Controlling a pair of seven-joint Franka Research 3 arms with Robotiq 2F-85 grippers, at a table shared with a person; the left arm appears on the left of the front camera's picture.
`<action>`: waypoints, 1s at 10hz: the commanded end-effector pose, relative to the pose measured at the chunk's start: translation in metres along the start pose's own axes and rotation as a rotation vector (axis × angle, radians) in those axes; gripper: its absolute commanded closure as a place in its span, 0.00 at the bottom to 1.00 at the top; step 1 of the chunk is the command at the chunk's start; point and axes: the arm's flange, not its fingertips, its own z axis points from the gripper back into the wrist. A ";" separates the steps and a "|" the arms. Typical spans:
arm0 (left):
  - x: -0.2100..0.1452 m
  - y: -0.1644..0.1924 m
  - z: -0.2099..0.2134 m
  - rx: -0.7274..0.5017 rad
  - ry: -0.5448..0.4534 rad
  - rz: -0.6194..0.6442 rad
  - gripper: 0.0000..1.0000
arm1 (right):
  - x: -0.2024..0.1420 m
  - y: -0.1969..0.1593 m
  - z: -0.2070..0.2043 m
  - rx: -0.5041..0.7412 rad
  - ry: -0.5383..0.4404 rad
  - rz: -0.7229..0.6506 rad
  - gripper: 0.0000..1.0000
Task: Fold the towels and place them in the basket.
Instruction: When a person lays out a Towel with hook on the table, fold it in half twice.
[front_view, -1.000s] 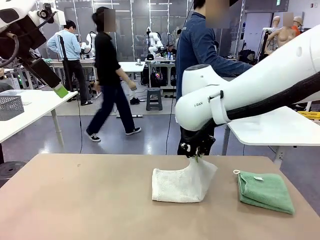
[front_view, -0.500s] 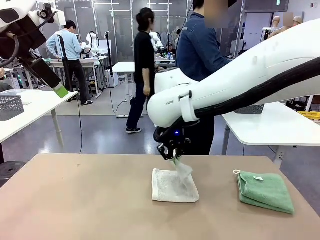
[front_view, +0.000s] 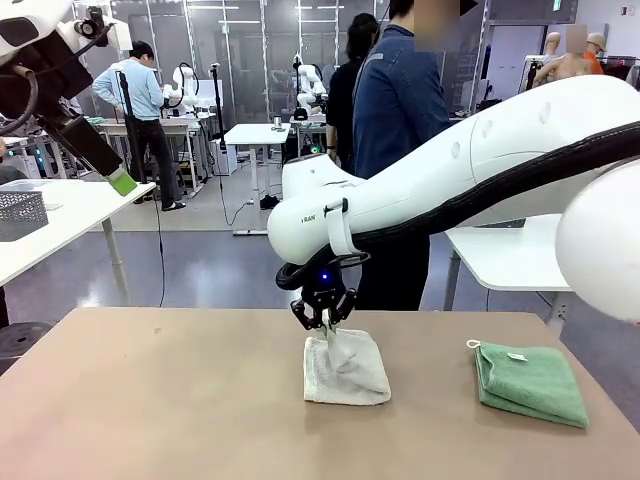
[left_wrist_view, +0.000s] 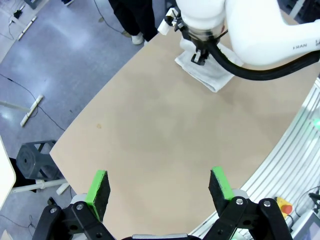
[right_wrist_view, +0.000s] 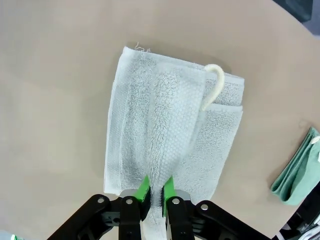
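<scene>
An off-white towel (front_view: 345, 370) lies folded on the tan table (front_view: 170, 400), near its middle. My right gripper (front_view: 323, 322) is just above the towel's far left corner, shut on a raised ridge of the cloth. Seen from the right wrist, the gripper (right_wrist_view: 156, 192) pinches that ridge of the off-white towel (right_wrist_view: 170, 135), whose white loop (right_wrist_view: 215, 82) lies at the far edge. A folded green towel (front_view: 530, 382) rests at the table's right. My left gripper (front_view: 122, 183) hangs open high at the left, and in its own view (left_wrist_view: 160, 185) nothing is between the fingers. A grey mesh basket (front_view: 20, 213) stands on a white side table.
A person in a blue denim jacket (front_view: 400, 110) stands at the far edge behind my right arm. White tables stand left (front_view: 70, 215) and right (front_view: 540, 260) of mine. The table's left half (left_wrist_view: 165, 135) is bare.
My right gripper has swung left across the off-white towel, drawing its lifted right edge over the rest. The left arm has not moved.
</scene>
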 end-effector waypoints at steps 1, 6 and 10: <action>-0.001 0.000 -0.001 0.001 -0.003 -0.004 0.00 | 0.002 0.006 -0.003 -0.035 0.026 -0.037 1.00; -0.001 0.000 -0.001 0.001 -0.003 -0.004 0.00 | 0.000 0.008 -0.001 -0.021 0.004 -0.080 0.00; -0.001 0.000 -0.001 0.001 -0.003 -0.004 0.00 | -0.012 -0.008 0.005 0.042 -0.014 -0.092 0.00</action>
